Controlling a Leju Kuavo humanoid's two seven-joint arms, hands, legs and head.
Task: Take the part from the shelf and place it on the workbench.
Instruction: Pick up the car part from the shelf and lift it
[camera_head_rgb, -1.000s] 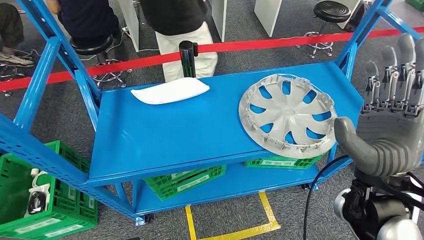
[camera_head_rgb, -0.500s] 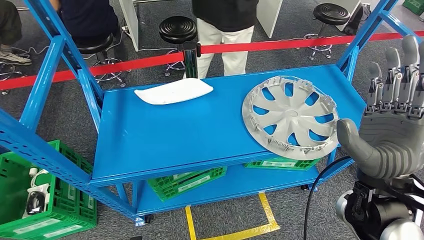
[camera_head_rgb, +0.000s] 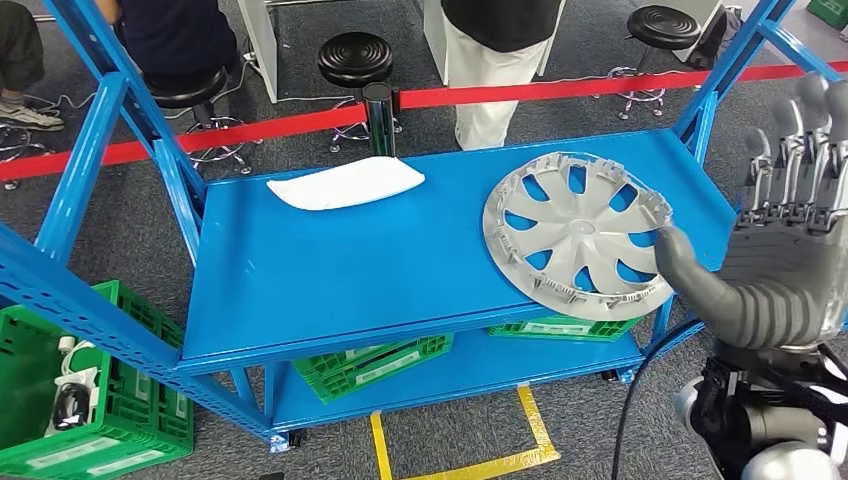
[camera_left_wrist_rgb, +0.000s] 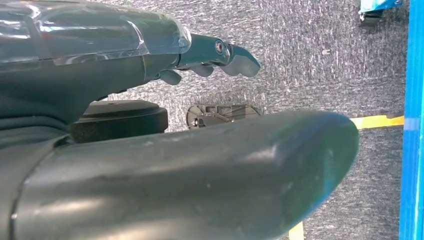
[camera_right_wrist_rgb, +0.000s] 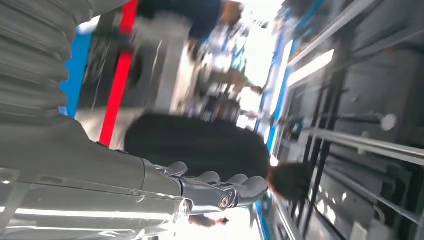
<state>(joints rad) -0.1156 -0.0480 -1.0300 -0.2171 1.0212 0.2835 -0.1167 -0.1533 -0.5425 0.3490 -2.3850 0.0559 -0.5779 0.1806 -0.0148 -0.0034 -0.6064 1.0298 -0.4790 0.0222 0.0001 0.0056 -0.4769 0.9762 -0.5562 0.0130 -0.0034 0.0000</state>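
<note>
Fingers: the right hand (camera_head_rgb: 790, 270) is raised at the right end of the shelf (camera_head_rgb: 350, 270), its fingers (camera_head_rgb: 800, 150) straight, pointing up and spread apart, nothing in them. Its thumb (camera_head_rgb: 690, 275) sticks out toward the hubcap (camera_head_rgb: 578, 232), and the tip overlaps the hubcap's near right rim in the head view; whether it touches cannot be told.
Left hand: the left hand (camera_left_wrist_rgb: 150, 150) hangs over grey carpet (camera_left_wrist_rgb: 310, 60). The thick thumb (camera_left_wrist_rgb: 200, 175) and the darker fingers (camera_left_wrist_rgb: 220, 52) lie well apart, holding nothing.
Hubcap: a round silver-grey wheel cover lying flat on the right half of the shelf's top board. It has curved spokes around a plain centre, with the blue board showing through the gaps, and small clips stand along its rim. Its near edge reaches out slightly past the front edge of the board.
White piece: a flat white curved piece (camera_head_rgb: 345, 183) lies at the back of the same board, well apart from the hubcap, on its left.
Below the shelf board: green crates (camera_head_rgb: 370, 362) sit on the lower board, partly hidden by the top one.
Hard to make out: the right wrist view is blurred; a red band (camera_right_wrist_rgb: 116, 85) and dark shapes show beyond the hand.
Cut off: a person (camera_head_rgb: 495, 60) stands behind the shelf, cut off above the waist.
</note>
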